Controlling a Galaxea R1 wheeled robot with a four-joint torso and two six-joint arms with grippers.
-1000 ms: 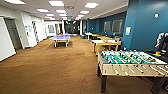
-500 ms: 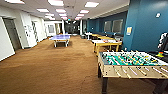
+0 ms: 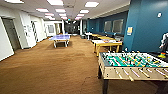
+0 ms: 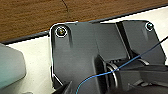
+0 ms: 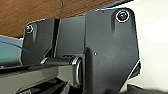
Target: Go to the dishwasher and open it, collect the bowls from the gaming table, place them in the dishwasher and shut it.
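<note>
Room: we are looking from the head view down a long hall with brown carpet (image 3: 50, 67), a blue wall (image 3: 150, 27) on the right and white walls on the left.

Gaming table (image 3: 132, 65): it is standing at the lower right of the head view, near us, with its green field facing up and its rods running across. We are seeing no bowl clearly on it; the figures and rods are too blurred for us to tell more. A small coloured thing (image 3: 162, 55) is sitting beyond its far right corner, against a dark surface; we cannot tell what it is.

Other furniture: a yellow table (image 3: 107, 45) is standing just behind the gaming table, with further tables lined up along the blue wall behind it. A blue ping-pong table (image 3: 60, 38) is standing well apart, further down the hall on the left.

Arms: in both wrist views we are looking past the dark wrist plate onto brown carpet and a pale surface, so both arms are hanging low, pointing downward. A thin blue cable (image 4: 105, 73) is crossing the left wrist.

Claws: for the left and the right claw we cannot tell whether the fingers are apart or together.
</note>
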